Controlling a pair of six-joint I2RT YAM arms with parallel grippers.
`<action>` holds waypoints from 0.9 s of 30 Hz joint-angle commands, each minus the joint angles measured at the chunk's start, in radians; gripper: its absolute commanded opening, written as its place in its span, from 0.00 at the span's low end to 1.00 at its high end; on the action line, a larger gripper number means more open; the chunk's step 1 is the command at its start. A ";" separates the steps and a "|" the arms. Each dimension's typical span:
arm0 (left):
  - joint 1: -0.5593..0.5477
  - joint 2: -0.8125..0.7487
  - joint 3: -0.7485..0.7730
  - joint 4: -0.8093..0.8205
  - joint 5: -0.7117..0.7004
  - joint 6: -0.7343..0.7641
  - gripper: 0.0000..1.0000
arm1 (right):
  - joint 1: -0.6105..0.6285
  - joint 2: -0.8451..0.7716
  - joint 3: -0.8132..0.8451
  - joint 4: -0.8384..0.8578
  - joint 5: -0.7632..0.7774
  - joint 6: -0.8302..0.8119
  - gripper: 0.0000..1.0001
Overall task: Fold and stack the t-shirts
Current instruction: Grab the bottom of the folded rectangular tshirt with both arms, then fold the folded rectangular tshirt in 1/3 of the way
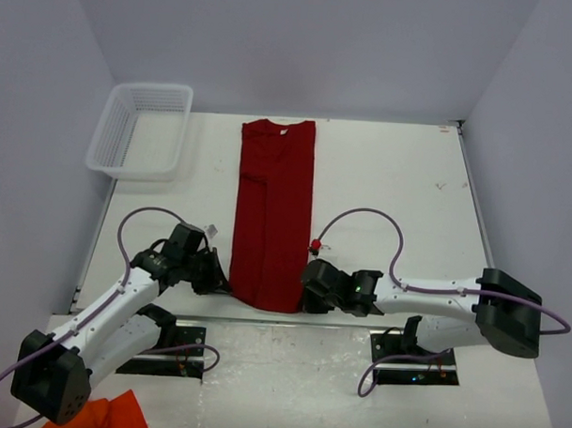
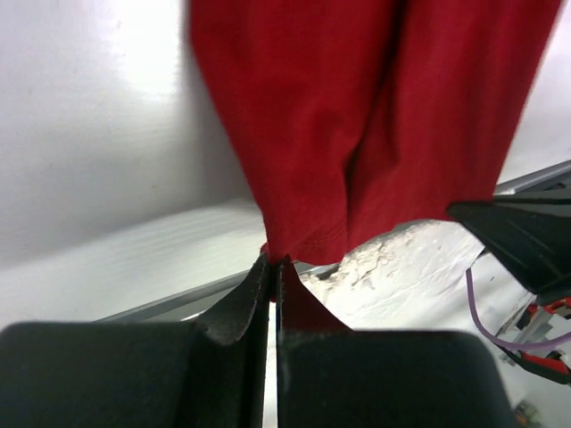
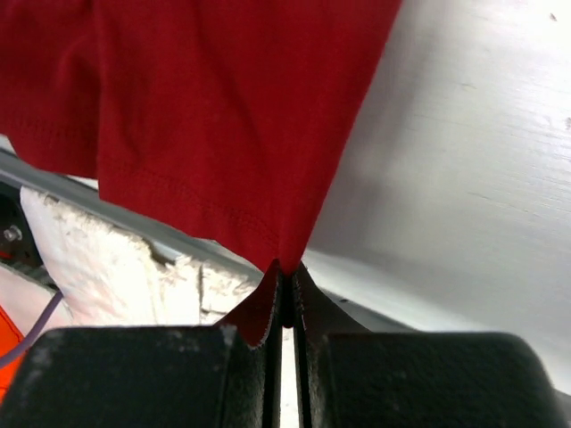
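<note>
**Two-Point Hold Status**

The tabletop (image 1: 390, 189) is carrying the t-shirt (image 1: 272, 213), which is lying as a long narrow strip down the middle, collar at the far end. A basket (image 1: 143, 129) is sitting at the far left corner. The left gripper (image 2: 275, 264) is pinching the near left hem corner, jaws closed tight. The right gripper (image 3: 284, 267) is pinching the near right corner likewise.

One dark red t-shirt (image 1: 273, 214) on one counter (image 1: 391, 180). One white basket (image 1: 143, 129). Two grasping parts: the left end effector (image 1: 227, 285) and the right end effector (image 1: 306, 292). One orange-red cloth (image 1: 110, 416) at the near edge, possibly a second shirt.
</note>
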 commanded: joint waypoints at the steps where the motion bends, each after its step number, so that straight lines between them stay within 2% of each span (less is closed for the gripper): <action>1: 0.008 -0.064 0.071 0.008 -0.009 0.041 0.00 | 0.018 0.010 0.105 -0.123 0.071 -0.069 0.00; 5: 0.008 -0.082 0.109 0.028 -0.049 0.051 0.00 | 0.018 -0.006 0.197 -0.292 0.171 -0.105 0.00; 7: 0.008 -0.075 0.126 0.059 -0.060 0.047 0.00 | 0.009 -0.010 0.252 -0.330 0.221 -0.136 0.00; 12: 0.008 -0.012 0.173 0.105 -0.092 0.062 0.00 | -0.068 -0.002 0.321 -0.384 0.232 -0.211 0.00; 18: 0.011 0.140 0.295 0.211 -0.144 0.074 0.00 | -0.264 0.026 0.372 -0.355 0.179 -0.419 0.00; 27: 0.050 0.447 0.568 0.271 -0.133 0.111 0.00 | -0.420 0.285 0.564 -0.285 0.011 -0.615 0.00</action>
